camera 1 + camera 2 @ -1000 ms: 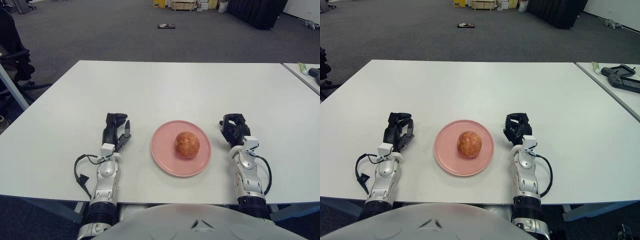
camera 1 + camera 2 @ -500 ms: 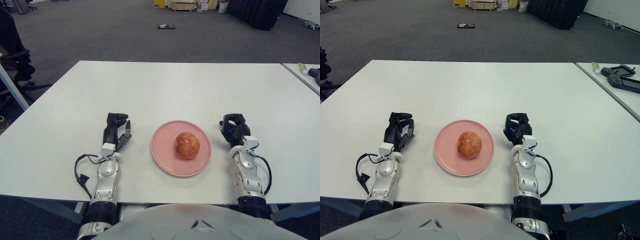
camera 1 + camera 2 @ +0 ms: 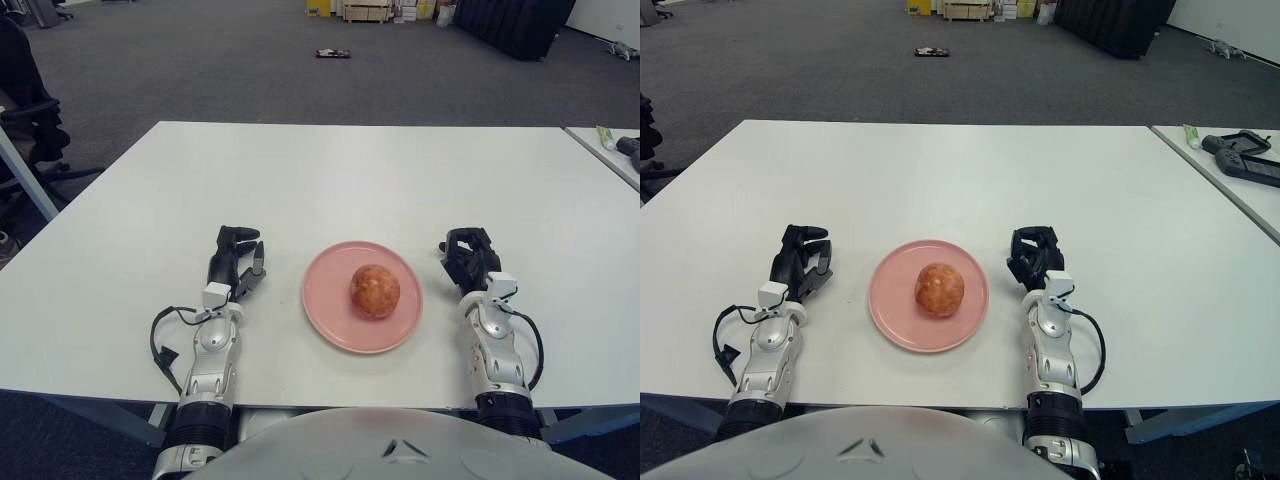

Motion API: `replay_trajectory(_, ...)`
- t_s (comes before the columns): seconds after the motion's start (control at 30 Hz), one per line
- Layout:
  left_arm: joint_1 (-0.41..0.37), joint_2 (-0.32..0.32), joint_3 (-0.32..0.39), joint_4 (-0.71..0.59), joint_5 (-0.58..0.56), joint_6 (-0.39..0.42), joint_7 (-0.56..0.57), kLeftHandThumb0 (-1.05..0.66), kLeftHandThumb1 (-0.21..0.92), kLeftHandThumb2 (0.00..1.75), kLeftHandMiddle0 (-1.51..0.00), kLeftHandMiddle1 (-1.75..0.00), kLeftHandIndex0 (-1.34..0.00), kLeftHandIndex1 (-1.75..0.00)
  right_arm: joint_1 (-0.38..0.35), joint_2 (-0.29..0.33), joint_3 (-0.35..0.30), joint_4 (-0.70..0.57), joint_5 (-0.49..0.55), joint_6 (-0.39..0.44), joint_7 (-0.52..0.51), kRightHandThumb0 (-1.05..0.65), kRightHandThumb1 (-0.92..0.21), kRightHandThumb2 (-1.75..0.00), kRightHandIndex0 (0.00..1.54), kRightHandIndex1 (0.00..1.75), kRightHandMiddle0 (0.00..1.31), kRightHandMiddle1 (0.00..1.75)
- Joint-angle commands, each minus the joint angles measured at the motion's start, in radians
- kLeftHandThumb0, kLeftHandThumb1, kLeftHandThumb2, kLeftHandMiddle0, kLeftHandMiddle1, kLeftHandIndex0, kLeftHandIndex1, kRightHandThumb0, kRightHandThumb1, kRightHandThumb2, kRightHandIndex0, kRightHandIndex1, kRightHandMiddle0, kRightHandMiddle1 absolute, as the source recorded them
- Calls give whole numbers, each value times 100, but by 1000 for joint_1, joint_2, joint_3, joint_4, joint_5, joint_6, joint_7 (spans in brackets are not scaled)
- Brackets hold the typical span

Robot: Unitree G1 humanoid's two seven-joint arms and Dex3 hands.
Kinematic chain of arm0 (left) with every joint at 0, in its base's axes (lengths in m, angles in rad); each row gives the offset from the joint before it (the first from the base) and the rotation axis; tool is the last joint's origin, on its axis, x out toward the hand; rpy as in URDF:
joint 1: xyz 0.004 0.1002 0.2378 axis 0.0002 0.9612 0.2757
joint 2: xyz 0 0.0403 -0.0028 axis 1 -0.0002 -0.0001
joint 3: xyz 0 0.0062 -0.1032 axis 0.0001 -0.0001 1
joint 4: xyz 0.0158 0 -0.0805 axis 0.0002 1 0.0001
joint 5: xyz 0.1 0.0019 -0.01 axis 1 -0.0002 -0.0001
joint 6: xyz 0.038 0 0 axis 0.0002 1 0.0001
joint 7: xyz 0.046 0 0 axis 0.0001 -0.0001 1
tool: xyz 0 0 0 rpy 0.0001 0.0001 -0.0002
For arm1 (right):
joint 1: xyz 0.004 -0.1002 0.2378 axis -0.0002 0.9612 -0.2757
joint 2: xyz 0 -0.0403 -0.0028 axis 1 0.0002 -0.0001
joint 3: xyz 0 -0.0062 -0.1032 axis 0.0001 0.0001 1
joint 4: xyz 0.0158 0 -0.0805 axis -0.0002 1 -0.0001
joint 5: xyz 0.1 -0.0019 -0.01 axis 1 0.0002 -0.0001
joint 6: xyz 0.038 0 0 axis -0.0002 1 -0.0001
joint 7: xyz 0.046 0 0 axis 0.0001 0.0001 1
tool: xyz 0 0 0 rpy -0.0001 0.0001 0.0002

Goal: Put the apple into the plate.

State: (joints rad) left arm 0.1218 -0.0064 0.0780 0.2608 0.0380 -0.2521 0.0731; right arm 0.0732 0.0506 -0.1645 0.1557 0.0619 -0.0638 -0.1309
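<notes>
The apple, reddish with pale mottling, sits on the pink plate a little right of its centre, and the plate lies on the white table close to the near edge, between the robot's two hands. The left hand rests on the table just left of the plate, apart from its rim, with its dark fingers loosely bent and pointing away from the robot; it holds nothing. The right hand rests on the table just right of the plate, also clear of the rim, its fingers curled inward into a loose fist with nothing in them. Both forearms lie flat on the table and run back to the near edge. At the far right a second table stands right up against the first and carries a dark handheld controller and a small green and white tube
</notes>
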Motion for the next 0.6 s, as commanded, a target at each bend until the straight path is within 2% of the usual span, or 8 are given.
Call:
replay_trajectory(0.0, 30, -2, -13, 19, -15, 87, -26, -35, 86, 62, -41, -139, -23, -175, 13, 3, -4, 34, 9, 37, 0, -36, -81, -68, 44, 130, 25, 175)
replay_trajectory(0.23, 31, -3, -13, -2, -26, 139, -28, -35, 89, 58, -38, -141, -21, -175, 15, 2, -4, 34, 9, 36, 2, -36, -80, -69, 44, 130, 26, 175)
replay_trajectory(0.57, 32, -1, -14, -6, -37, 153, -33, -35, 92, 53, -36, -143, -20, -175, 20, 2, 0, 24, 6, 47, 0, -37, -77, -73, 45, 130, 28, 175)
